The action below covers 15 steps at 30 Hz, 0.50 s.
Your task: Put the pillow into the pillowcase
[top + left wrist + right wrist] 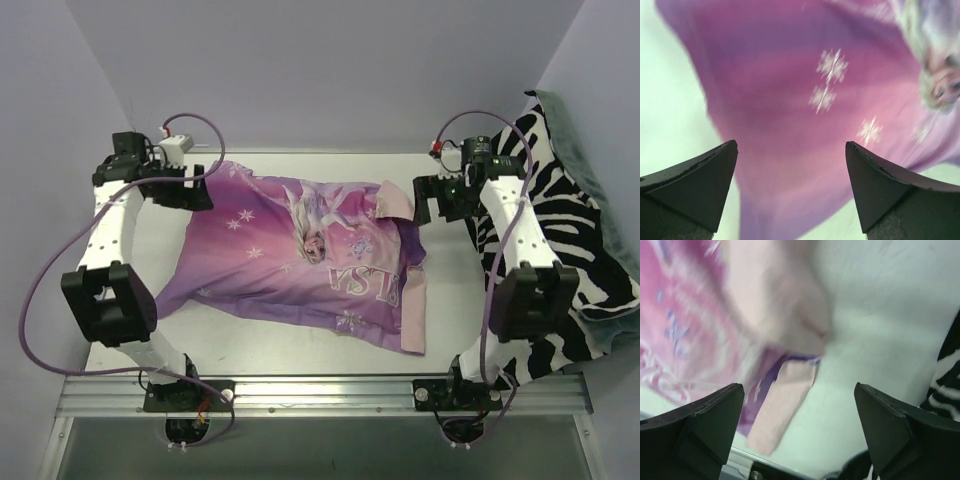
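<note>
The purple pillowcase [290,255] with the blonde princess print lies flat across the middle of the table. Its pale pink inner flap [413,310] is folded out at the right end. The pillow is in view on the right. My left gripper [185,187] hovers over the case's far left corner with its jaws wide apart. In the left wrist view this gripper [790,145] holds nothing, with purple snowflake fabric [805,115] below it. My right gripper [440,200] hangs open by the case's far right corner. In the right wrist view it [800,386] is empty above the pink flap [782,405].
The zebra-striped pillow lies along the right side of the table under the right arm, and its edge shows in the right wrist view [945,385]. The white tabletop [130,250] shows left of the case. A metal rail [320,390] runs along the near edge.
</note>
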Motion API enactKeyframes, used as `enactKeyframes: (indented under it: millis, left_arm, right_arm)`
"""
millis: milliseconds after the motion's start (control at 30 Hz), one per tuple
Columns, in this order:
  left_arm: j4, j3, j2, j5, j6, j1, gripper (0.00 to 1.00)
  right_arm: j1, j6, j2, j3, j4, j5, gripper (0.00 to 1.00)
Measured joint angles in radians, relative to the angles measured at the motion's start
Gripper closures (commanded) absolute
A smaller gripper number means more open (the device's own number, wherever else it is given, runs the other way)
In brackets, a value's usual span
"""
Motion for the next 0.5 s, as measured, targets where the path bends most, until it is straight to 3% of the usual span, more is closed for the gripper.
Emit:
enactKeyframes:
  millis: [200,400,500]
  left_arm:
    - [-0.27,-0.122,-0.148,-0.031,0.31,0.137,0.03]
    - [-0.409,-0.338,-0.182,-0.06,0.541,0.272,0.03]
    - [-0.401,-0.444,-0.198,-0.077,0.605,0.278,0.03]
  right_arm:
    - [0.226,-0.109,-0.302,-0.294,-0.06,0.069,0.0]
    - [0.396,-0.135,-0.33,-0.627,-0.058,0.171,0.0]
    - [0.435,-0.133,-0.331,-0.674,-0.033,0.192,0.0]
